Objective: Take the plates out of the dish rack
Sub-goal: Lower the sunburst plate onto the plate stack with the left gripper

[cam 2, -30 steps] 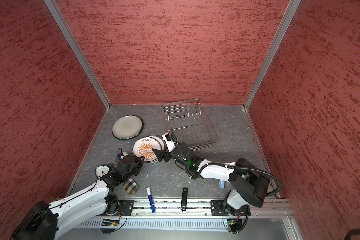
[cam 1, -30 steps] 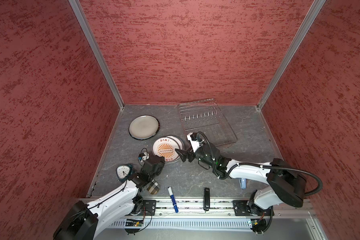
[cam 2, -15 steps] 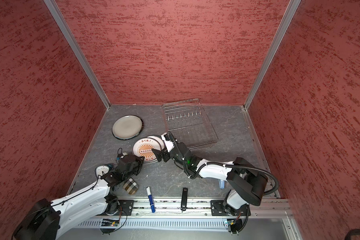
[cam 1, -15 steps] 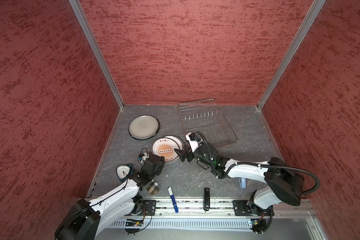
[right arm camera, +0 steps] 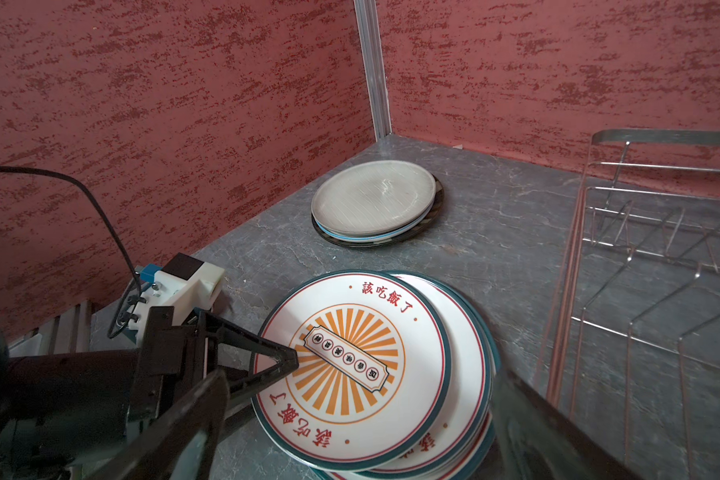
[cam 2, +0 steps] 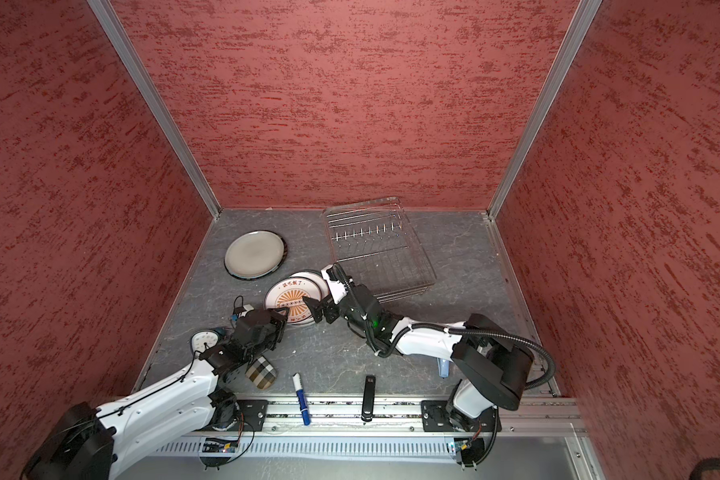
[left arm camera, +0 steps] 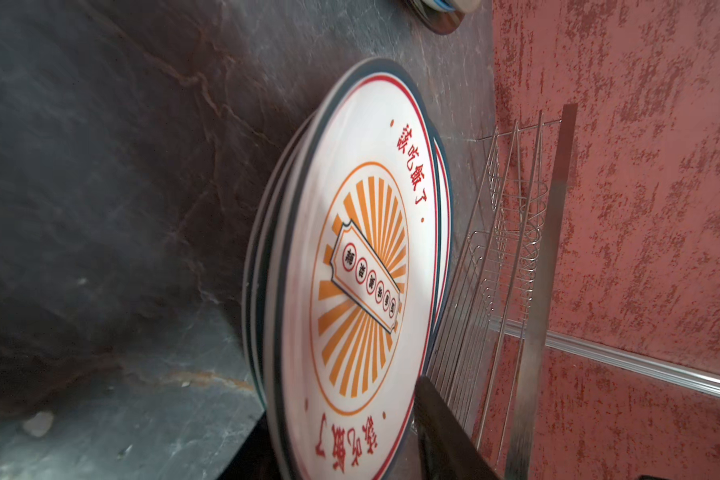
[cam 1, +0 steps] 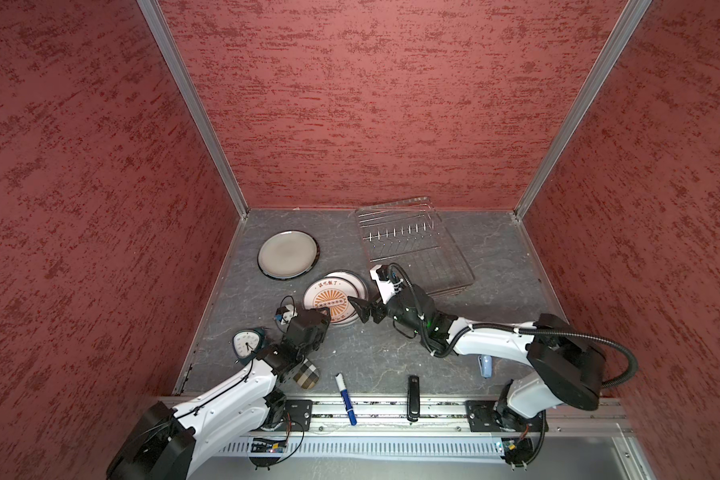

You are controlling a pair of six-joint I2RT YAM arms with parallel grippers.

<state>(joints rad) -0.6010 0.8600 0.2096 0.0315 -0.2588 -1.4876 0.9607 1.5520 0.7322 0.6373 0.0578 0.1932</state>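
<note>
A stack of white plates point(cam 1: 333, 291) point(cam 2: 294, 291) point(right arm camera: 350, 357) with orange sunburst centres lies flat on the grey floor in the middle. My left gripper point(cam 1: 327, 313) point(left arm camera: 341, 440) is open at the stack's near left edge, one jaw over the top plate's rim and one beside it. My right gripper point(cam 1: 360, 309) point(right arm camera: 362, 395) is open at the stack's right side, holding nothing. A grey plate point(cam 1: 287, 253) point(right arm camera: 375, 199) tops a second pile at the back left. The silver wire dish rack point(cam 1: 412, 249) point(right arm camera: 661, 249) stands at the back right with no plates in it.
A teal clock point(cam 1: 246, 343) and a checked pouch point(cam 1: 306, 374) lie beside my left arm. A blue marker point(cam 1: 345, 397) and a black bar-shaped object point(cam 1: 412, 397) rest at the front edge. A pale blue item point(cam 1: 485, 365) lies under my right arm. Red walls enclose three sides.
My left gripper's jaws have parted at the sunburst stack's rim. My right gripper has edged slightly left toward the stack and stays open.
</note>
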